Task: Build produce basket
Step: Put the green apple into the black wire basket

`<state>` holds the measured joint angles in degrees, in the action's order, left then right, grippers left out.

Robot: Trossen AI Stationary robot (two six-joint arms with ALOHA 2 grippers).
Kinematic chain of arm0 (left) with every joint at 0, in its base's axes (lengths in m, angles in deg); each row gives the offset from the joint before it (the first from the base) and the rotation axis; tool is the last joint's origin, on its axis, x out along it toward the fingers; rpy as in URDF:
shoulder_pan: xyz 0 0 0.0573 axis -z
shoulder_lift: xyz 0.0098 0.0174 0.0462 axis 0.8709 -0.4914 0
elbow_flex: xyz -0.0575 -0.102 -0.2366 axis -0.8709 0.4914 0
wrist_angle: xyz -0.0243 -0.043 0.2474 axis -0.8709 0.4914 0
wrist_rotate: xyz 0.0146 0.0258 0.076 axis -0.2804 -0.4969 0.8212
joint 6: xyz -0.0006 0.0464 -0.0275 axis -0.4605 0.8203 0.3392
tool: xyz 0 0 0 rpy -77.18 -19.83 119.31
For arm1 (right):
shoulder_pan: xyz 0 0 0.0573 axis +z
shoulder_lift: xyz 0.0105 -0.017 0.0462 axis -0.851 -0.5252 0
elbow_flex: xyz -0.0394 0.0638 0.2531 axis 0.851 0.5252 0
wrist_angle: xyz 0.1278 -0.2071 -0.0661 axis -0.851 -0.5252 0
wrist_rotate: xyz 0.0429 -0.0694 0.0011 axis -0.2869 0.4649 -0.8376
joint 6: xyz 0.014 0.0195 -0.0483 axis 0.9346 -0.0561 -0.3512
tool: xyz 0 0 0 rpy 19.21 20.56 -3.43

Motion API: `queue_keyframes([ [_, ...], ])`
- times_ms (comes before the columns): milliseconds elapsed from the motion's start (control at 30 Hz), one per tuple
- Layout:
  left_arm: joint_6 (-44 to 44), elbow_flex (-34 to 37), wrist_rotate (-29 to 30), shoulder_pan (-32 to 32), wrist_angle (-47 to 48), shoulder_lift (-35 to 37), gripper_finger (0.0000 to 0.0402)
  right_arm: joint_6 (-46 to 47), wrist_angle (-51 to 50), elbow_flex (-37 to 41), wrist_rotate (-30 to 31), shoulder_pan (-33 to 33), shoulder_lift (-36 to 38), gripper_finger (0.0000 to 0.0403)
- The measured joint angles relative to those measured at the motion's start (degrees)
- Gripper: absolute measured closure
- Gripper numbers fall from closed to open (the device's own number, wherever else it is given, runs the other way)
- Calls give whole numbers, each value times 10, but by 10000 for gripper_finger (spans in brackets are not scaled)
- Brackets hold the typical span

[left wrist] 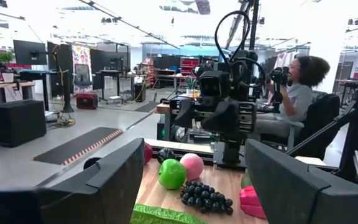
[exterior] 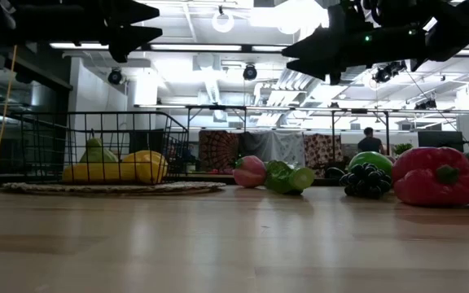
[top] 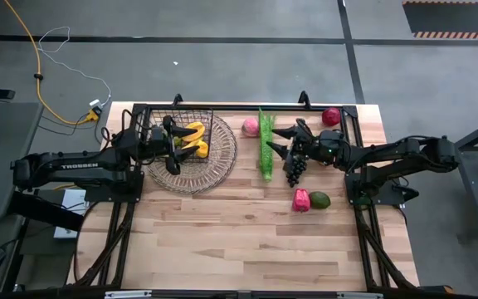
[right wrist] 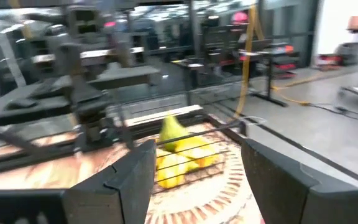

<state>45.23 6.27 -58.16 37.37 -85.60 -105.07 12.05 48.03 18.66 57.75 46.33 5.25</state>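
Observation:
The black wire basket [top: 196,116] stands on a round wicker tray [top: 222,158] at the table's far left. Yellow bananas [top: 194,137] and a green pear [right wrist: 171,129] lie in it. My left gripper [top: 178,137] hovers open above the basket. My right gripper [top: 272,141] hangs open above the long green stalk [top: 265,149], which lies flat on the table. Purple grapes [top: 295,171], a pink peach [top: 251,126], a red apple [top: 331,116], a red pepper [top: 302,199] and an avocado [top: 319,199] rest on the table. A green apple [left wrist: 171,174] shows in the left wrist view.
A black frame rail [top: 247,106] runs along the table's far edge. The near half of the table [top: 247,249] is bare wood. A seated person [left wrist: 297,93] shows in the room beyond the table.

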Motion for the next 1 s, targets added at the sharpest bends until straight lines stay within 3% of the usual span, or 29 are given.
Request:
queue_keyframes([
  [133,0,0,8,0,0,0,139,37,-4,0,56,0,0,175],
  [367,0,0,8,0,0,0,139,67,-16,0,100,0,0,175],
  [767,0,0,10,0,-1,0,139,77,-48,-1,110,0,0,175],
  [867,0,0,10,0,-1,0,139,101,-139,-28,96,-4,0,175],
  [1000,0,0,10,0,-1,0,139,140,-365,-110,95,-16,-9,175],
])
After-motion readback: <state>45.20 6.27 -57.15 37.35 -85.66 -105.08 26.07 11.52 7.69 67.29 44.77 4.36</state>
